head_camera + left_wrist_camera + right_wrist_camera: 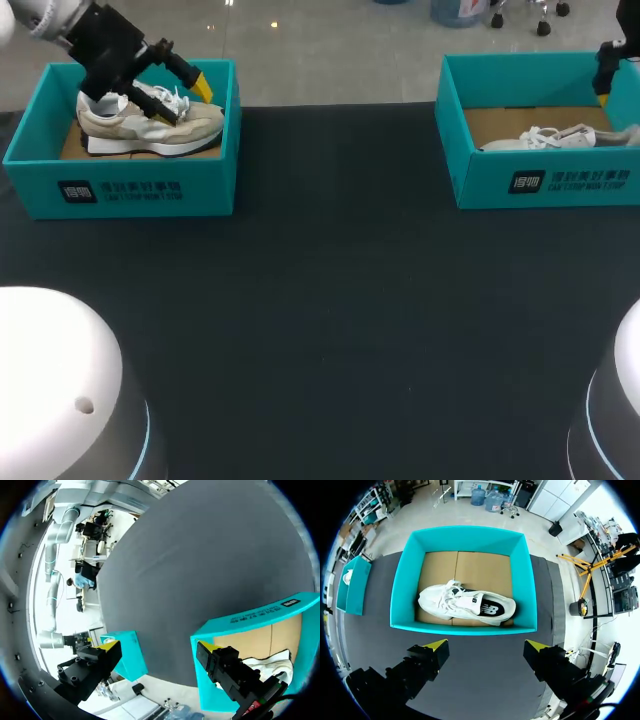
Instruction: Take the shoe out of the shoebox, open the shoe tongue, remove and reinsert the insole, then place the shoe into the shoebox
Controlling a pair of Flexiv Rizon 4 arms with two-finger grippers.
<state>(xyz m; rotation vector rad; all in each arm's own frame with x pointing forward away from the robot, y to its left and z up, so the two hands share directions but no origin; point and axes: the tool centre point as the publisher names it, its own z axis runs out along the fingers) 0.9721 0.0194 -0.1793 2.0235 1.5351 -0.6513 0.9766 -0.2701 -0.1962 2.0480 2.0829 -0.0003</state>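
Observation:
A beige and white shoe (150, 125) lies in the teal shoebox (125, 185) at the far left. My left gripper (170, 90) hangs open just above it, holding nothing. In the left wrist view the left gripper (160, 647) straddles a wall of that box (250, 622), and a white part of the shoe (272, 662) shows beside one finger. A white shoe (465, 604) lies sole down in a second teal shoebox (465, 627) at the far right. Well above it, my right gripper (486, 645) is open and empty. Only a black part and a white and grey part of my right arm (607, 62) show in the head view.
Dark cloth (330, 300) covers the table between the two boxes. The right box (540, 180) stands near the table's right edge. The left box (352, 587) also shows far off to the side in the right wrist view.

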